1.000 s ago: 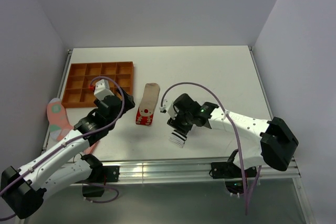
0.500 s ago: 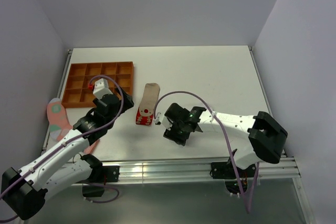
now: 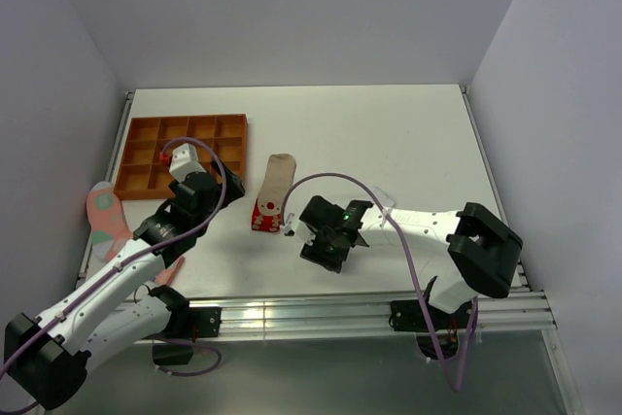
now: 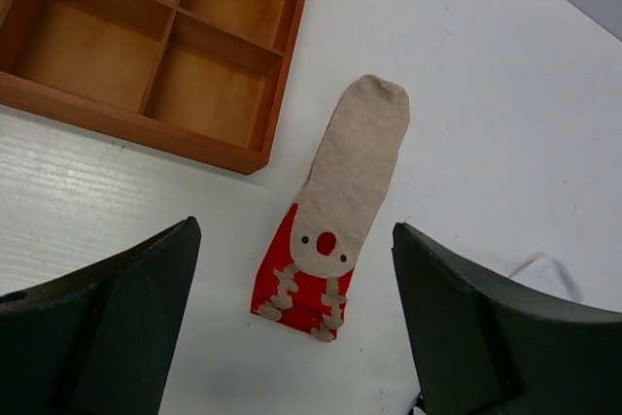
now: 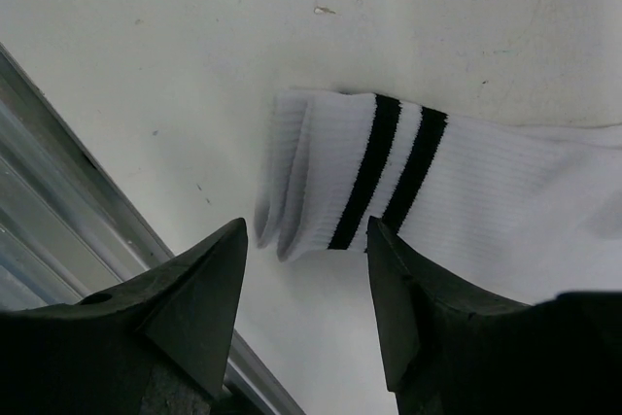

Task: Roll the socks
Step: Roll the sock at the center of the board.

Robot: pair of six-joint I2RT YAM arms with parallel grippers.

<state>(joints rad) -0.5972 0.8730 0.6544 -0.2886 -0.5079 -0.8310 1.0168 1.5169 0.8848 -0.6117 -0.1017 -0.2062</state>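
A white sock [image 5: 457,182] with two black cuff stripes lies flat on the table. Its folded cuff end sits just beyond my right gripper [image 5: 303,240], which is open and low over it, holding nothing. In the top view that gripper [image 3: 326,240] covers the sock. A beige sock [image 4: 355,167] with a red lower part and a reindeer face lies lengthwise in the middle [image 3: 273,194]. My left gripper [image 4: 293,232] hovers wide open to the left of it, well off the table [image 3: 222,193].
An orange wooden tray [image 3: 185,155] with several compartments stands at the back left, its corner near the beige sock [image 4: 146,46]. A pink spotted piece [image 3: 105,216] lies at the table's left edge. The metal rail [image 5: 58,191] of the near edge runs close beside the right gripper.
My right gripper has moved toward the near edge and come down over the white sock; the striped cuff that showed beneath it in the top view is now covered. The left gripper drew back slightly.
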